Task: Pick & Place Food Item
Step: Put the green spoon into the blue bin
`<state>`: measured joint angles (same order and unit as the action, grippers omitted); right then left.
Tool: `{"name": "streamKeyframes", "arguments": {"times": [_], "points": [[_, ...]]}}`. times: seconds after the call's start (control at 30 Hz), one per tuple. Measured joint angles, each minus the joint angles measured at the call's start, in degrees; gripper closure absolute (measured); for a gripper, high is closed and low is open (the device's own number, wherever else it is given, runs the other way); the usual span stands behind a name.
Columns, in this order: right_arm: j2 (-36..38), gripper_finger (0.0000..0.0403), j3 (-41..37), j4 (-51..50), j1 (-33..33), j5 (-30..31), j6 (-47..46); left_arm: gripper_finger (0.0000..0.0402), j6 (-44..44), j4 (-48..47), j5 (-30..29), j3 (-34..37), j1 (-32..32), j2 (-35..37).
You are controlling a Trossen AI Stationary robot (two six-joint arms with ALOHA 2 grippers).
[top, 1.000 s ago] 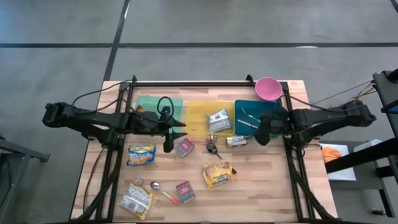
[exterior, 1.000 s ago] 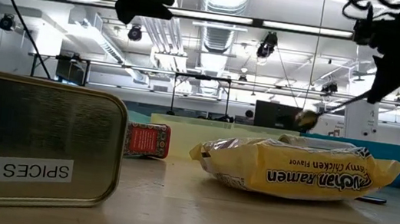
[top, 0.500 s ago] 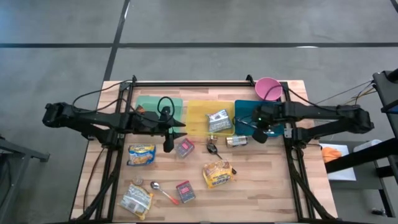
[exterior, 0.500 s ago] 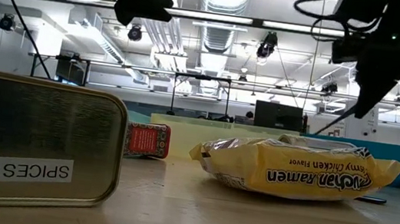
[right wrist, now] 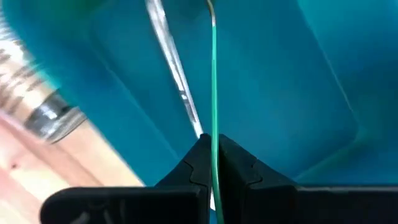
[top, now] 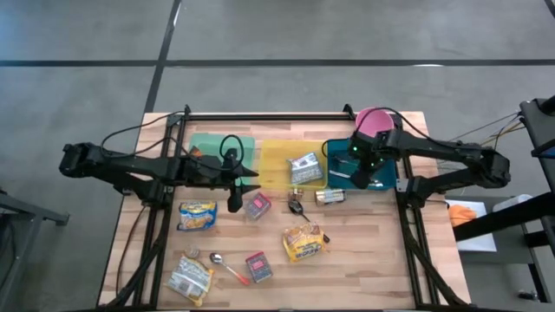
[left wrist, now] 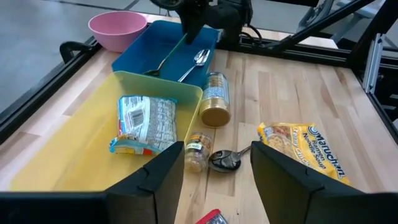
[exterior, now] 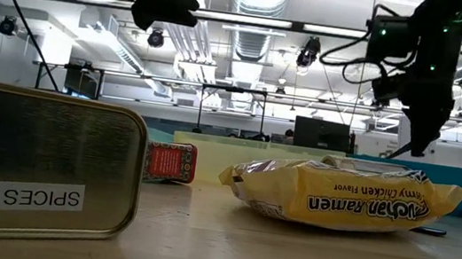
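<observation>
My right gripper (top: 360, 176) hangs over the blue tray (top: 341, 149), pointing down, shut on a thin green spoon (left wrist: 166, 57). A silver spoon (left wrist: 196, 58) lies on the tray floor beside it. My left gripper (left wrist: 214, 180) waits open and empty above the table's middle left (top: 238, 192). Among the food items, a silver packet (top: 305, 166) lies in the yellow tray (top: 273, 149). A yellow ramen pack (top: 303, 243) and a second one (top: 198, 215) lie flat on the table. My right gripper pinches the green spoon's handle (right wrist: 214, 127) between its two fingers, coming from above. The handle runs on past the fingertips (right wrist: 200, 152) and slants down into the blue tray. Its bowl end (left wrist: 153, 73) is low by the tray floor; whether it touches, I cannot tell.
A green tray (top: 208, 143) stands left of the yellow one, and a pink bowl (top: 373, 121) at the far right. Two jars (top: 330, 197), a dark spoon (top: 297, 206), spice tins (top: 257, 205), a packet (top: 191, 277) and another spoon (top: 227, 267) lie on the table.
My right gripper has shifted slightly over the blue tray, sinking and tipping to point down. It stayed shut, and the green spoon went with it, its bowl end lowered into the tray.
</observation>
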<state>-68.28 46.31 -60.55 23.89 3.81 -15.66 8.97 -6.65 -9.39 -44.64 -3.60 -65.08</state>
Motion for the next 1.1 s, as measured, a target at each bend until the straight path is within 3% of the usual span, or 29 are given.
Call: {"name": "streamKeyframes", "arguments": {"times": [0.47,0.8,1.1], "points": [[-7.42,0.0392,-1.41,-1.17,2.20,-9.90,3.40,0.0208,-0.17,-0.46,0.00,0.00,0.00,0.00],[-16.35,0.0392,-1.12,-1.81,3.70,-9.89,3.58,0.0208,-0.17,-0.46,0.00,-0.02,0.00,0.00],[-18.15,0.0392,-0.75,0.15,3.68,-9.84,4.08,0.0208,-0.17,-0.47,0.00,-0.01,0.00,0.00]]}}
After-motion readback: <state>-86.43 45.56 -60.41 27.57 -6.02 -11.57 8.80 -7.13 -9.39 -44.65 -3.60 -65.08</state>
